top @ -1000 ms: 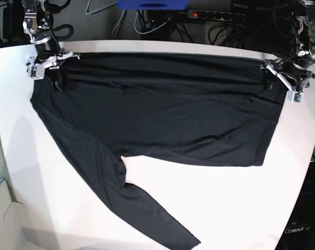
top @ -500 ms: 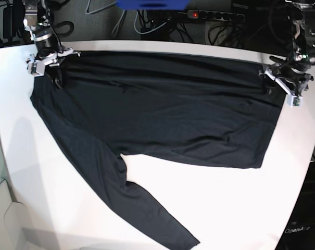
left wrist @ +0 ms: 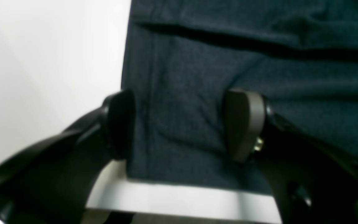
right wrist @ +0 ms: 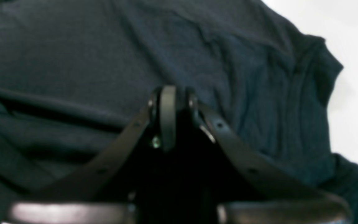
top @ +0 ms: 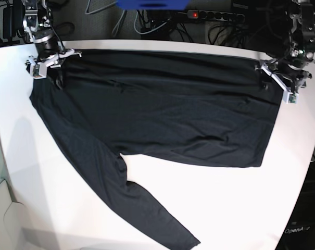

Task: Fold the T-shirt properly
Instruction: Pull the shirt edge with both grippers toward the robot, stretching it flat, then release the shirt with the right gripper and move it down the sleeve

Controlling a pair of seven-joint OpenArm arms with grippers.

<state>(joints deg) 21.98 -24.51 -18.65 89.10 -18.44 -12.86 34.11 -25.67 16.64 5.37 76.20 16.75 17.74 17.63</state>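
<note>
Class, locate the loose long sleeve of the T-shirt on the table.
In the base view the sleeve of the T-shirt runs diagonally toward the near edge of the white table, left of centre.

Base view high, facing down over table (top: pixel 209 208), wrist views close above T-shirt (top: pixel 162 109)

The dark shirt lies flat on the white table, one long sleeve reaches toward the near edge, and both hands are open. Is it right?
Not quite. Only the left hand is open; the right wrist view shows the right hand shut on the T-shirt. The rest holds.
</note>
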